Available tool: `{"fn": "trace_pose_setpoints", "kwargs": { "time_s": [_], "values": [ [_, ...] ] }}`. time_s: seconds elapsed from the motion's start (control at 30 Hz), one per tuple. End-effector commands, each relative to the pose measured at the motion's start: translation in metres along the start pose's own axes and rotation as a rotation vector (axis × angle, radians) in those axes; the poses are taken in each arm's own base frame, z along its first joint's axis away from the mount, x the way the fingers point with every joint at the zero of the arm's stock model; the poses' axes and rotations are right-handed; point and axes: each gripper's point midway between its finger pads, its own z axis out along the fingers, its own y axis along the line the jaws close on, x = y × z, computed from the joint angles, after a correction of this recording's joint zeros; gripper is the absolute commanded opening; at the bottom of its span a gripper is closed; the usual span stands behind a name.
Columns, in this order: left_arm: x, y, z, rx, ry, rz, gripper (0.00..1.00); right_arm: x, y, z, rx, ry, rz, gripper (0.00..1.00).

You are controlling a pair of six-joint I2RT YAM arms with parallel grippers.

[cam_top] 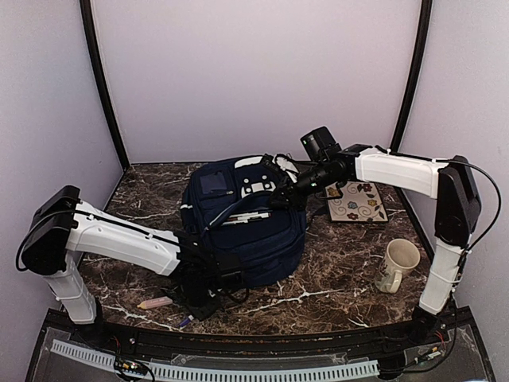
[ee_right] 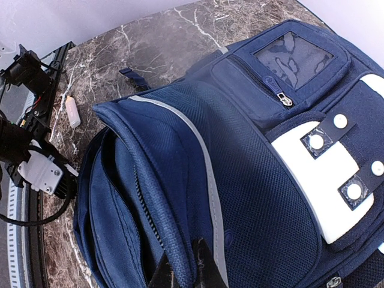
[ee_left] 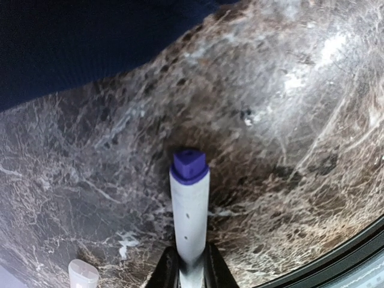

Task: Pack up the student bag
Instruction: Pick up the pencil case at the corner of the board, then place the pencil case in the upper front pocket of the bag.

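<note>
The student bag (cam_top: 242, 219), navy with white patches, lies mid-table, its main compartment (ee_right: 114, 198) gaping at the zip. My right gripper (cam_top: 280, 199) is shut on the bag's striped flap edge (ee_right: 186, 240) and holds it up; in the right wrist view the fabric runs between my dark fingertips (ee_right: 207, 270). My left gripper (ee_left: 190, 261) is low over the marble near the front edge, left of the bag, shut on a pale marker (ee_left: 189, 204) with a purple cap (ee_left: 189, 165). That marker's tip (cam_top: 186, 321) pokes out below the left gripper (cam_top: 193, 312) in the top view.
A small pale pink bottle lies on the marble left of my left gripper, also seen in the right wrist view. A floral tile (cam_top: 358, 201) sits at the back right, a cream mug (cam_top: 398, 265) at the front right. A black rail (cam_top: 238, 338) edges the table.
</note>
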Motion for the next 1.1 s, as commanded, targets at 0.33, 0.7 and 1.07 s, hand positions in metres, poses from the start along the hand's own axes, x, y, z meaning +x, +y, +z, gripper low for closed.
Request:
{"fn": "trace_pose_setpoints", "kwargs": {
  "time_s": [0.33,0.7,1.07],
  "values": [
    [-0.093,-0.074,-0.118,0.097,-0.281,0.272,0.09,-0.022,0.011,-0.007,-0.057,-0.067,-0.014,0.00],
    [-0.174,-0.007,-0.167,-0.432,-0.561,0.411,0.06,-0.032,0.015,-0.013,-0.099,-0.110,0.024,0.00],
    [-0.219,0.045,-0.145,-0.741,-0.587,0.464,0.05,-0.038,0.015,-0.019,-0.101,-0.136,0.037,0.00]
  ]
}}
